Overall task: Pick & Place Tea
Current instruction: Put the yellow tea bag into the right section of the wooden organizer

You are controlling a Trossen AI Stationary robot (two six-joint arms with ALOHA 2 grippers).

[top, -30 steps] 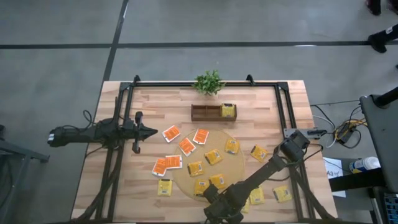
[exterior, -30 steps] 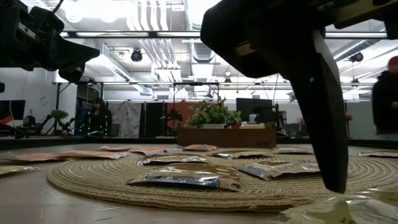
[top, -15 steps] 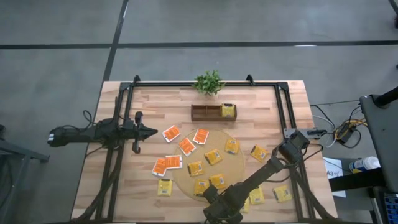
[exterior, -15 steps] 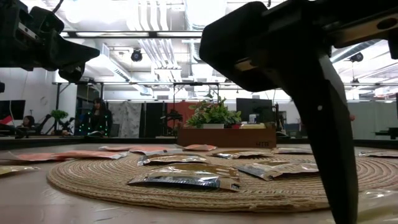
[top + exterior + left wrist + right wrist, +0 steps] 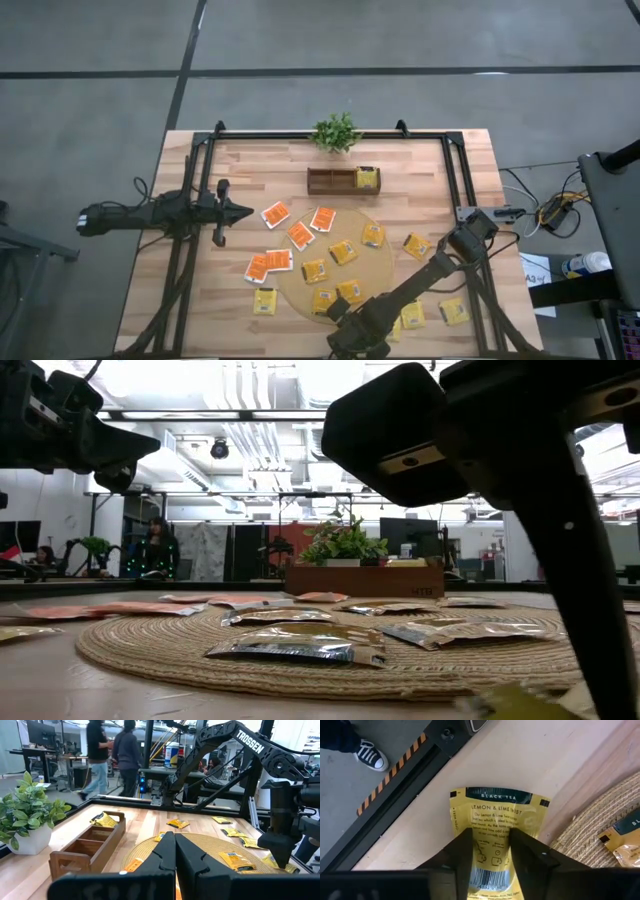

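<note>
A yellow tea packet [image 5: 492, 815] lies on the wood near the table's front edge, just off the round woven mat [image 5: 372, 262]. My right gripper [image 5: 490, 851] points steeply down onto it, closing on it; in the high view the gripper [image 5: 356, 334] hides the packet. More yellow and orange tea packets [image 5: 300, 236] lie flat on the mat and the wood. My left gripper [image 5: 246, 211] waits shut and level above the table's left side. My right gripper comes at the yellow packet from above, slanting steeply down. Its two fingers [image 5: 465, 851] stand on the packet's middle [image 5: 490, 840] and are closing over a strip of it. The packet's far edge [image 5: 495, 795] lies on the wood and looks slightly buckled.
A wooden box [image 5: 330, 181] with a yellow packet [image 5: 368, 178] in it stands at the far middle, a small green plant [image 5: 336, 131] behind it. A black frame [image 5: 462, 180] runs along the table's sides. People stand in the room beyond [image 5: 125, 755].
The arm has kept its place. In the low view the one finger of my right gripper that shows has come down a little as the gripper closes.
</note>
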